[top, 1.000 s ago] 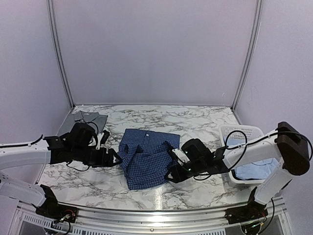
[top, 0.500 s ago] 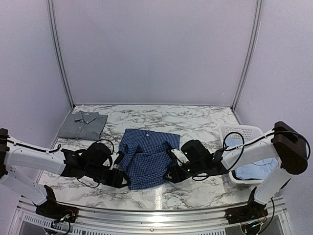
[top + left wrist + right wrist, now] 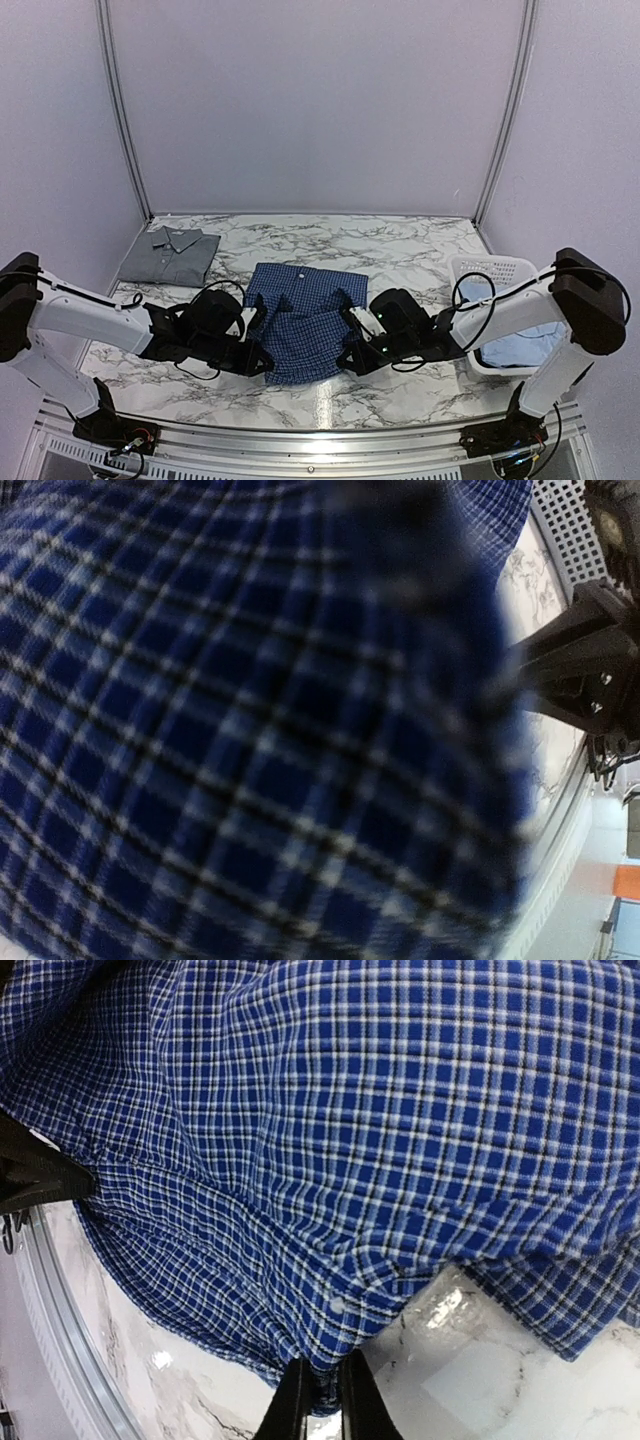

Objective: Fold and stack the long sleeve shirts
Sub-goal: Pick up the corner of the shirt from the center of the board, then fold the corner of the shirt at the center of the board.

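The dark blue checked shirt [image 3: 298, 318] lies half folded in the middle of the table. My right gripper [image 3: 322, 1360] is shut on its near hem, with cloth pinched between the black fingers. In the top view that right gripper [image 3: 347, 361] sits at the shirt's near right corner. My left gripper [image 3: 259, 363] is at the near left corner. Blue checked cloth [image 3: 250, 730] fills the left wrist view and hides the fingers. The grey shirt [image 3: 172, 254] lies folded at the back left. The light blue shirt [image 3: 522, 347] is in the basket.
A white plastic basket [image 3: 490, 272] stands at the table's right edge, close behind my right arm. The marble table [image 3: 400, 245] ends in a metal rail [image 3: 320, 437] at the front. Walls close off the back and both sides.
My left arm has swung from the shirt's left side forward and rightward to its near left corner. My right gripper has barely moved.
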You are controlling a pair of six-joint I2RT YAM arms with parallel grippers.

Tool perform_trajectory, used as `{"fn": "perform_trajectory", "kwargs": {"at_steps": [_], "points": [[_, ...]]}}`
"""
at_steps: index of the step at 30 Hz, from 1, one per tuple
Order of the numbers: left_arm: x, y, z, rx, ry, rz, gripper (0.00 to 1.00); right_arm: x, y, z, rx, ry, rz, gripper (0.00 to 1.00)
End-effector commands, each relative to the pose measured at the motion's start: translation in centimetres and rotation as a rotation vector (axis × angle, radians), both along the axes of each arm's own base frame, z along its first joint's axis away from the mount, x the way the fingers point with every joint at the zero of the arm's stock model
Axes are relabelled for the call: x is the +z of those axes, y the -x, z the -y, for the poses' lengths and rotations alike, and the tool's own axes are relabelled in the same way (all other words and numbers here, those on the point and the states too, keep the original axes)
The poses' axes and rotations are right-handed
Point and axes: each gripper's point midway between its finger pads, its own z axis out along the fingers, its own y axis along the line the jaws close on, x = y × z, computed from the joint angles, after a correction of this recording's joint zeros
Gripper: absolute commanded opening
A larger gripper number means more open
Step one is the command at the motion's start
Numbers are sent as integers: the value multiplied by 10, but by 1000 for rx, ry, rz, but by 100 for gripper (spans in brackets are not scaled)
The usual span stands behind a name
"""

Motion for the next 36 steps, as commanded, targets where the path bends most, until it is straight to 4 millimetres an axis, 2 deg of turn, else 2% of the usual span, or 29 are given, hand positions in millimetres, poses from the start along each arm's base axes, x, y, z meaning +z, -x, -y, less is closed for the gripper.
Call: {"fn": "perform_trajectory", "kwargs": {"at_steps": [1,3,9,14,18,19,20,21,24,25,27,31,36], "points": [[31,-21,10,42,35,87,6,33,-9,-15,-9,-60,45,1],[45,-29,13,56,53,103,0,48,-15,-18,-21,-70,70,0],[80,-70,11,128,102,117,0,81,-43,-22,-92,-43,111,0],[85,-124,7,182,117,97,0,91,-94,-22,-192,-45,112,0],[78,-168,3,226,114,71,4,86,-141,-16,-278,-40,123,0],[77,-178,3,234,119,68,8,87,-152,-15,-297,-43,134,2],[77,-189,3,244,123,68,16,87,-161,-15,-312,-46,141,6],[74,-199,3,250,124,65,31,87,-170,-14,-325,-48,144,12],[83,-224,1,273,143,90,65,94,-188,-9,-367,-28,183,33],[86,-230,-3,285,146,97,75,98,-192,-7,-377,-23,196,37],[97,-241,-6,296,176,129,83,104,-197,1,-400,-14,218,41],[106,-254,-19,323,212,140,95,118,-201,19,-453,27,281,50],[111,-264,-30,338,230,150,99,140,-195,25,-459,-5,330,56]]}}
